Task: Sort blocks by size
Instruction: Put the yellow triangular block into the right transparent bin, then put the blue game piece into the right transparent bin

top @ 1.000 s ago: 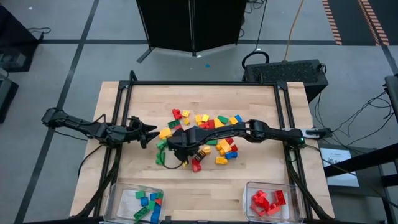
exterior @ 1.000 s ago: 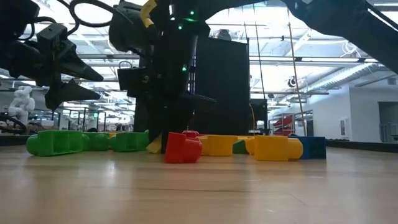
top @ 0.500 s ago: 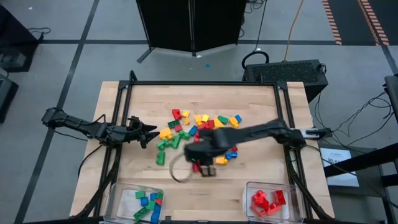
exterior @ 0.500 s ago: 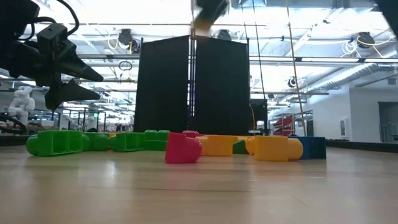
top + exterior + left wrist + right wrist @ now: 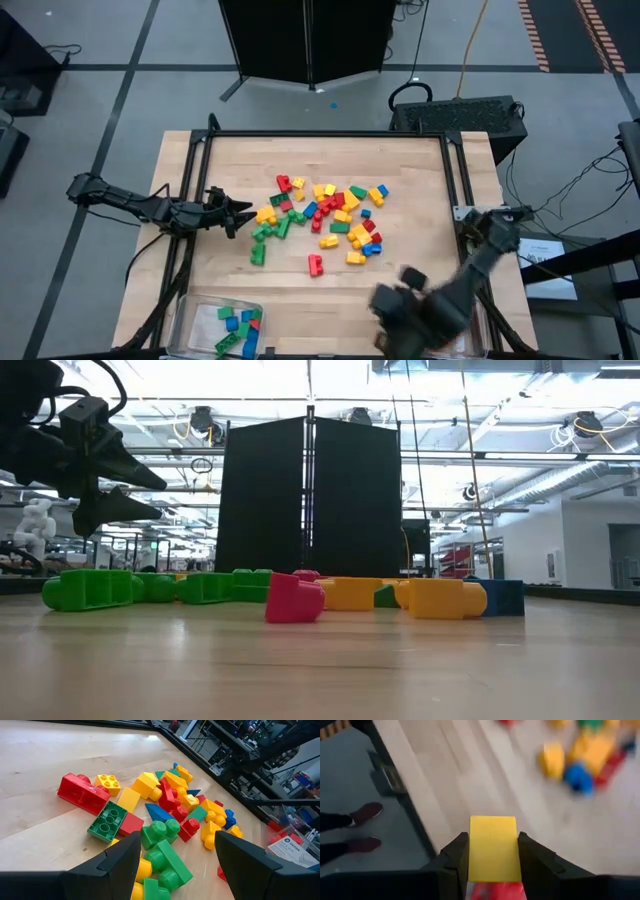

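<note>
Right gripper (image 5: 492, 855) clamping yellow block (image 5: 493, 847), near-right corner.

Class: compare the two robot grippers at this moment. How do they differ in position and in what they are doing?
The left gripper sits at the left edge of the block pile, jaws open and empty; the right gripper is at the table's near right corner, far from the pile. The right jaws are shut on a yellow block, with something red beneath it. Both are dark two-finger grippers.
</note>
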Robot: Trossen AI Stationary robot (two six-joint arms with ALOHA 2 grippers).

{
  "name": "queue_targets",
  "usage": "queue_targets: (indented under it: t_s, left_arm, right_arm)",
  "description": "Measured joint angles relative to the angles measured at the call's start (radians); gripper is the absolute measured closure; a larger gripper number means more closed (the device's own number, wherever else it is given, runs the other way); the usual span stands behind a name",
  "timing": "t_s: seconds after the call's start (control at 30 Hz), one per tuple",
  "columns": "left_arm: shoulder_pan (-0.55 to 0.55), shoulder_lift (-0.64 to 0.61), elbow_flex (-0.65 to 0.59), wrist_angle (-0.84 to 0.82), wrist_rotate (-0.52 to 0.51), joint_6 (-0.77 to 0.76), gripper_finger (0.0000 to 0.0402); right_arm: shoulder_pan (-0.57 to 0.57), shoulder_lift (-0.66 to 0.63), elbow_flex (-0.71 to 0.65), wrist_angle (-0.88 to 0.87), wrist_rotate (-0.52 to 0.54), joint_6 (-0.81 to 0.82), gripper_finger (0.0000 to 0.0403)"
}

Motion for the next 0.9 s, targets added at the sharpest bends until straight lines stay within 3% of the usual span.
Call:
queue_targets:
  t_s: [0.2,0.37,0.47,0.7,0.9]
  left_arm:
    - [0.0,0.0,0.0,0.008,-0.002,-0.001,0.0146]
    - [0.0,0.0,0.0,0.011,-0.028,-0.001,0.0146]
    - [0.0,0.0,0.0,0.013,-0.038,0.0,0.0146]
    - [0.0,0.0,0.0,0.014,-0.039,0.0,0.0146]
    - [0.0,0.0,0.001,0.014,-0.034,0.0,0.0146]
  right_arm:
    - [0.165,-0.027,-0.173,-0.004,-0.13,0.459,0.0286]
    - [0.224,-0.059,-0.272,-0.005,-0.221,0.661,0.0286]
    - [0.227,-0.058,-0.304,-0.002,-0.257,0.658,0.0257]
    - [0.181,-0.058,-0.322,-0.002,-0.285,0.58,0.0128]
    - [0.107,-0.074,-0.282,-0.002,-0.24,0.491,0.0107]
